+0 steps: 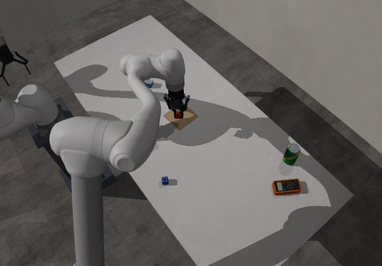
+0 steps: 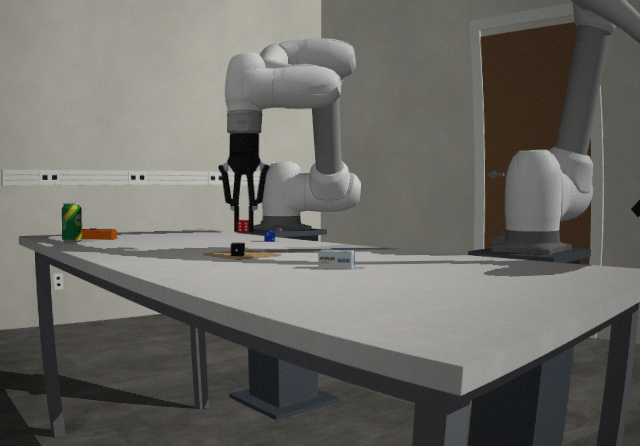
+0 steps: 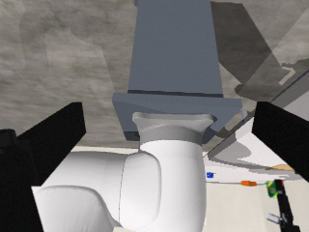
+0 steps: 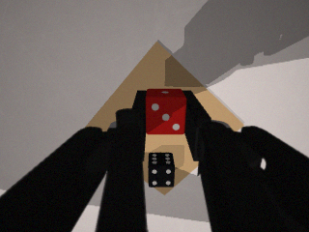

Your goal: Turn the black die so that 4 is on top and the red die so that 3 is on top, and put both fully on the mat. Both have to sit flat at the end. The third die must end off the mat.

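Nearest in the exterior view, on the white table [image 1: 215, 170] [image 2: 361, 296] [image 3: 251, 140] [image 4: 48, 53], stands a small white-and-blue printed box [image 1: 148, 83] [image 2: 336, 259]. Behind it lies the flat, square tan mat [image 1: 179, 126] [image 2: 266, 255] [image 3: 284, 167] [image 4: 156, 60], bearing the black die with white pips [image 2: 237, 249] [image 4: 161, 170]. That die sits flat near one corner of the mat, 4 on top; whether its whole base is inside the edge I cannot tell.

Above and a little beyond it, the black two-fingered right gripper [image 1: 178, 116] [image 2: 243, 225] [image 3: 278, 179] [image 4: 163, 105] points down, mostly closed, its fingers clamped on the sides of the red die with white pips [image 1: 178, 114] [image 2: 242, 225] [image 4: 165, 116]. The red die is off the mat, in the air over it, with 3 facing up.

Farther back are a green-and-yellow drinks can [image 1: 291, 154] [image 2: 71, 221] [image 3: 271, 188], upright, an orange-cased multimeter [image 1: 286, 186] [image 2: 100, 234] [image 3: 248, 184] just beside it, and the blue die with pale pips [image 1: 165, 180] [image 2: 269, 236] [image 3: 210, 175], on the table, well apart from the mat. The black left gripper [image 1: 19, 79] [image 2: 636, 208] [image 3: 168, 117], away from the table, is fully open and empty.
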`<state>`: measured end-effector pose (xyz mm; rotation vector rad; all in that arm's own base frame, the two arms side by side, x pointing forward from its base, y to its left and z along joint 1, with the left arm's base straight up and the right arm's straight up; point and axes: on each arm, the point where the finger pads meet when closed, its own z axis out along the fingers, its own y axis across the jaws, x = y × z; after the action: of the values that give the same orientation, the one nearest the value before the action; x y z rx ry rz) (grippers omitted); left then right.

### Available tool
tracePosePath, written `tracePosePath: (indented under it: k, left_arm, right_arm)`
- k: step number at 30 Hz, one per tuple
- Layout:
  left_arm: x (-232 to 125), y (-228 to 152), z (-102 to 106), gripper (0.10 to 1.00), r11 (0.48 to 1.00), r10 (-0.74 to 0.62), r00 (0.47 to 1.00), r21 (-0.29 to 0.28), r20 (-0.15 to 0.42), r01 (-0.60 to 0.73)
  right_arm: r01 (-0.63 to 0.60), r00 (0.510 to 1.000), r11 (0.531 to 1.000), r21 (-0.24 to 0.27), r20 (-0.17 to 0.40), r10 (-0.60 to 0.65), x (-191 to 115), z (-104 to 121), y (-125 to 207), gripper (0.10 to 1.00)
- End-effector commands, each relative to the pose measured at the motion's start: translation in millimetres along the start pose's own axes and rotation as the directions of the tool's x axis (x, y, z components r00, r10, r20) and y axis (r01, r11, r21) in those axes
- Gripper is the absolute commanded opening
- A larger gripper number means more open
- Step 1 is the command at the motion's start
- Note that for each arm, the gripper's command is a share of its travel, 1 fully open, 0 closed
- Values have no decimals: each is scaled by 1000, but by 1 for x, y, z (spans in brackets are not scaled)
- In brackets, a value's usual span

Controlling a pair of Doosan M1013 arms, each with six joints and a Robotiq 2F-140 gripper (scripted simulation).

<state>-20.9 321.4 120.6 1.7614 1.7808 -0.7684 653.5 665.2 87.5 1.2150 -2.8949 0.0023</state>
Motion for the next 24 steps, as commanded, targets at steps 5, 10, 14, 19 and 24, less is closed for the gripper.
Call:
tracePosePath:
  k: [5,10,14,19,24]
  left_arm:
    - [0,0,0,1000,1000,0,1000,0,-1,0]
    - [0,0,0,1000,1000,0,1000,0,-1,0]
    - [0,0,0,1000,1000,0,1000,0,-1,0]
    - [0,0,0,1000,1000,0,1000,0,-1,0]
    - [0,0,0,1000,1000,0,1000,0,-1,0]
  right_arm:
    - [0,1000,1000,-1,2,0,-1,28,0,243]
    - [0,1000,1000,-1,2,0,-1,37,0,243]
    - [0,1000,1000,-1,2,0,-2,43,0,243]
    - [0,1000,1000,-1,2,0,-2,45,0,243]
    - [0,1000,1000,-1,2,0,-2,45,0,243]
